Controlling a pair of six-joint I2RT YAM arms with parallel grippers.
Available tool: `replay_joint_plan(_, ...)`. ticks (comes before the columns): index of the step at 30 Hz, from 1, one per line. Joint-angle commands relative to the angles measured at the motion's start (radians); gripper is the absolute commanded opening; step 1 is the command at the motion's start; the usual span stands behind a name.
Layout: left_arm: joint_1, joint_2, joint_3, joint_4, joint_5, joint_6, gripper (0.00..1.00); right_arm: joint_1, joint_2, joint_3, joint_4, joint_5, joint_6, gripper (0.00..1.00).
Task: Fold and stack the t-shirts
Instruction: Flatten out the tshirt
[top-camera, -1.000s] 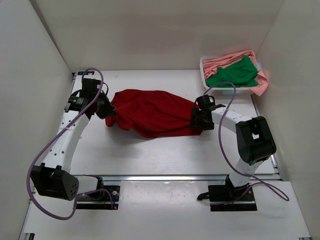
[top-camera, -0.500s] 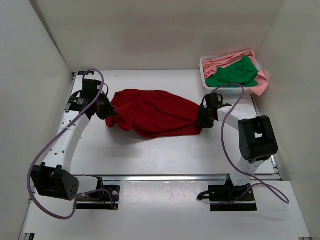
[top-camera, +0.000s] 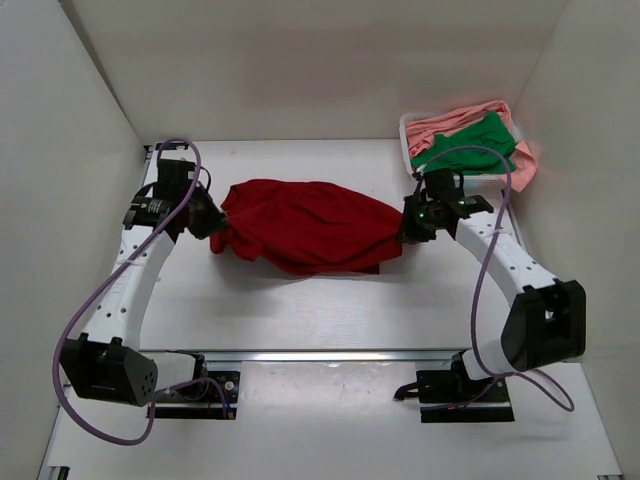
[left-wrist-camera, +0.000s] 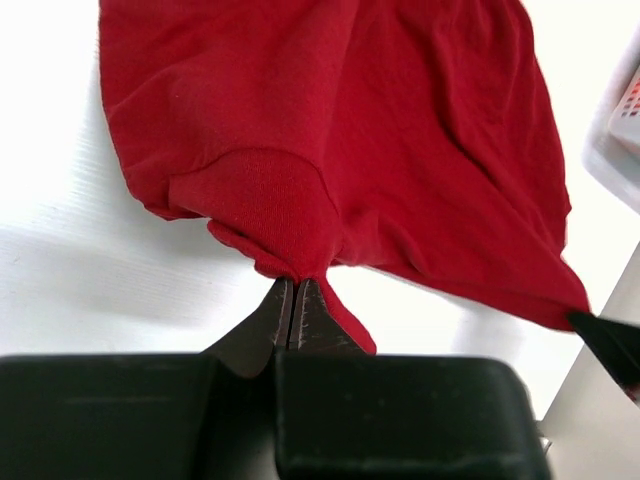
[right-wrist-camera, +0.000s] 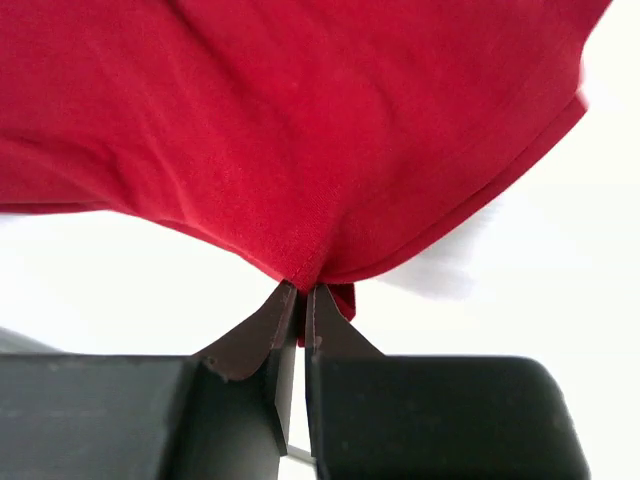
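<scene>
A dark red t-shirt (top-camera: 305, 225) hangs stretched between both grippers above the middle of the table. My left gripper (top-camera: 214, 228) is shut on its left end, the cloth pinched at the fingertips (left-wrist-camera: 293, 290). My right gripper (top-camera: 405, 228) is shut on the right end of the dark red t-shirt (right-wrist-camera: 300, 130), with a fold of cloth caught between the tips (right-wrist-camera: 305, 290). The cloth sags in the middle and casts a shadow on the table. A bright green t-shirt (top-camera: 465, 148) and a light salmon pink t-shirt (top-camera: 450, 120) lie bunched in the basket at the back right.
The white slatted basket (top-camera: 408, 150) stands against the back right wall; its corner (left-wrist-camera: 615, 140) shows at the right edge of the left wrist view. White walls close in the table on three sides. A metal rail (top-camera: 350, 355) runs along the near edge.
My right gripper has shut on the shirt's right end and lifted it, moving slightly back and right. The right elbow has swung out to the right. The left gripper has barely moved.
</scene>
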Motion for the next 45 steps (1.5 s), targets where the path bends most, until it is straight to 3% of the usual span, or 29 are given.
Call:
replay_joint_plan(1,0.028,-0.052,0.008,0.015,0.009,0.003,0.00,-0.042,-0.054,0.056,-0.098,-0.095,-0.030,0.00)
replay_joint_plan(5,0.040,-0.041,0.020,0.024,0.013,-0.008,0.00,-0.085,0.065,0.150,-0.017,-0.143,-0.060,0.00)
replay_joint_plan(10,0.032,-0.014,0.074,0.027,0.007,-0.005,0.00,-0.104,0.445,0.523,0.008,-0.123,-0.059,0.03)
replay_joint_plan(11,0.032,0.000,0.077,0.024,0.007,-0.002,0.00,-0.105,0.488,0.579,-0.003,-0.088,-0.048,0.08)
replay_joint_plan(13,0.020,0.005,0.093,0.024,0.000,0.000,0.00,-0.109,0.634,0.807,-0.063,-0.037,-0.048,0.31)
replay_joint_plan(16,0.011,0.012,0.094,0.024,-0.006,0.011,0.00,-0.079,0.691,0.940,-0.207,0.066,-0.063,0.47)
replay_joint_plan(18,-0.001,0.009,0.088,0.023,-0.013,0.012,0.00,-0.046,0.641,0.851,-0.215,0.148,-0.066,0.47)
replay_joint_plan(21,-0.007,0.012,0.082,0.020,-0.014,0.008,0.00,0.012,0.465,0.498,-0.120,0.170,-0.046,0.45)
replay_joint_plan(24,-0.017,0.011,0.071,0.040,-0.007,0.014,0.00,0.082,0.303,0.267,-0.025,0.189,-0.004,0.44)
replay_joint_plan(27,-0.023,0.012,0.056,0.043,0.004,0.008,0.00,0.125,0.252,0.134,0.017,0.189,0.032,0.46)
replay_joint_plan(31,-0.035,0.015,0.048,0.047,0.012,0.008,0.00,0.134,0.295,0.125,0.044,0.247,0.029,0.50)
replay_joint_plan(36,-0.040,0.008,0.036,0.047,0.016,0.005,0.00,0.141,0.401,0.204,0.038,0.236,0.010,0.64)
replay_joint_plan(45,-0.026,-0.017,0.017,0.049,0.024,-0.002,0.00,0.240,0.472,0.179,0.009,0.224,0.020,0.62)
